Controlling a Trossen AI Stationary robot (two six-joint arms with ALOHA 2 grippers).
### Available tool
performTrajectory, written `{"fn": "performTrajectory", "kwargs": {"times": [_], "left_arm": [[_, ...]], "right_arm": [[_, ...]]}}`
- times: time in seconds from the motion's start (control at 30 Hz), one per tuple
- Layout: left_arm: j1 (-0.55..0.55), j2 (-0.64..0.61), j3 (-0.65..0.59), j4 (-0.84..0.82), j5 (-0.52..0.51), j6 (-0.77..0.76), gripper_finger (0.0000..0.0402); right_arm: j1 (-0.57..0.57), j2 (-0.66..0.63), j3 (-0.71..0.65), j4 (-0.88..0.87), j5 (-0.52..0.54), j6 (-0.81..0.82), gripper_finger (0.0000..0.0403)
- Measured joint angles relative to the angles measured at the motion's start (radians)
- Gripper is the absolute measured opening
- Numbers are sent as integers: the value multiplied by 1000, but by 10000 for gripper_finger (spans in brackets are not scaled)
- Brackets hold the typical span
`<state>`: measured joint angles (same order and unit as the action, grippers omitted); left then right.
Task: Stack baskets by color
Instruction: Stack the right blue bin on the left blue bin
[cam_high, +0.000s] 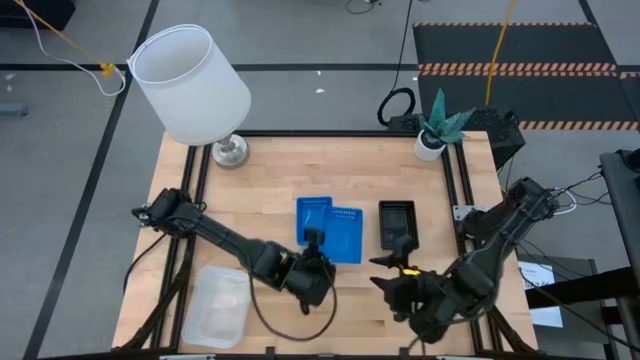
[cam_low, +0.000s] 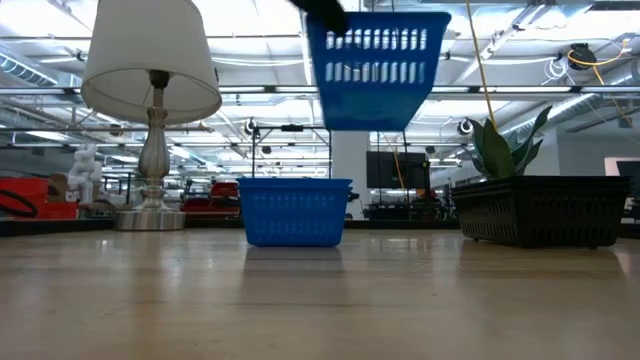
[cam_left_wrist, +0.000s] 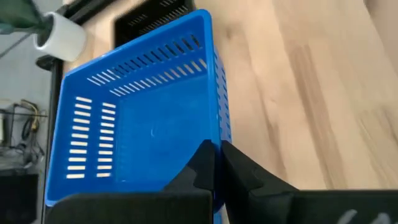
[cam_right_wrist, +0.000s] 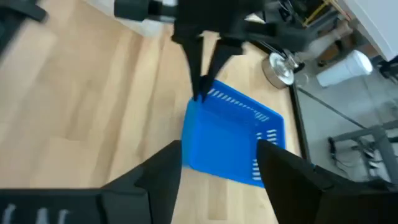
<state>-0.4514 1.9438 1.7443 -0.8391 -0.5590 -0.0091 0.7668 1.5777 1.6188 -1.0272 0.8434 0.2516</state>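
Note:
My left gripper (cam_high: 315, 242) is shut on a blue basket (cam_high: 312, 214), which hangs tilted in the air above the table (cam_low: 378, 65). A second blue basket (cam_high: 349, 238) stands on its bottom on the table, just left of and partly under the held one (cam_low: 293, 210). A black basket (cam_high: 397, 222) rests on the table to the right of it. Clear baskets (cam_high: 220, 305) lie at the near left. My right gripper (cam_high: 386, 273) is open near the front edge, its fingers apart with nothing between them (cam_right_wrist: 217, 165), pointing toward the blue baskets. My left gripper pinches the blue basket's wall at its rim, near a corner (cam_left_wrist: 216, 142), with one finger (cam_left_wrist: 200, 167) inside the basket and one (cam_left_wrist: 244, 169) outside. The fingers slant down from the table's near left. The basket is lifted clear and tilted, its open side toward the gripper.
A white lamp (cam_high: 192, 82) stands at the far left corner, its base (cam_high: 230, 152) on the table. A potted plant (cam_high: 437, 130) stands at the far right corner. Bare wood lies between the clear baskets and the blue ones.

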Motion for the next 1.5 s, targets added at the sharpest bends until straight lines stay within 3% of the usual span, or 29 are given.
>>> {"fn": "performTrajectory", "kwargs": {"times": [0.17,0.33,0.57,0.77,1.23,1.5], "left_arm": [[-50,-17,-93,20,-62,4,7],[-57,-112,-254,129,-86,-19,7],[-6,-311,-534,359,-10,-1,7],[18,-378,-716,522,12,-33,7],[45,-372,-763,542,-17,-25,12],[85,-373,-783,554,29,-28,14]], "right_arm": [[59,-30,0,-1,1,31,200],[101,-33,0,-1,8,26,183],[113,-33,0,-2,24,1,159],[112,-33,0,-5,24,-2,145],[112,-33,0,-2,24,-3,139],[112,-33,0,-1,24,-3,139]]}}
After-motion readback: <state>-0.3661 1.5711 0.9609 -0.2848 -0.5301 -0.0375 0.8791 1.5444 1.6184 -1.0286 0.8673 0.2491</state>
